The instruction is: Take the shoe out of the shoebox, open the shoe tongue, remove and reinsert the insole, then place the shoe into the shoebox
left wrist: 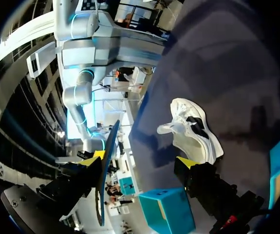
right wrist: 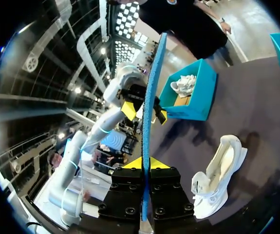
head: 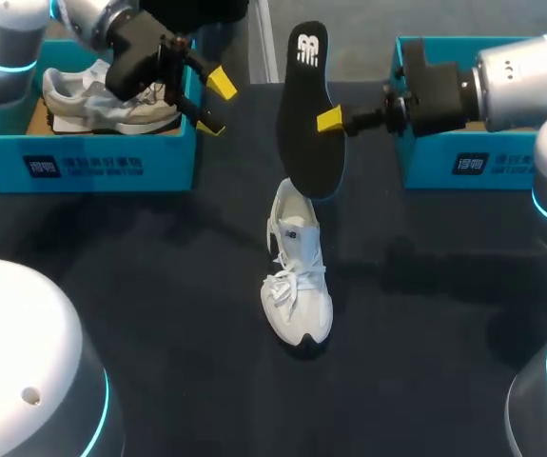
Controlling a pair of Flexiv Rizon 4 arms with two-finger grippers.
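- Head view: right arm (head: 511, 81) enters level; right gripper (head: 335, 120) clamps the insole (head: 306, 105) upright above the shoe (head: 297, 286), mid-table, toe toward the camera.
- Left wrist view: left gripper (left wrist: 143, 159) spread wide, shoe ahead.
- Right wrist view: insole edge-on in the clamp.

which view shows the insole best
The head view: the insole shows its broad black face there, held by the right tool. The right wrist view shows only its thin blue edge, clamped in that tool. The left wrist view also catches it nearly edge-on.
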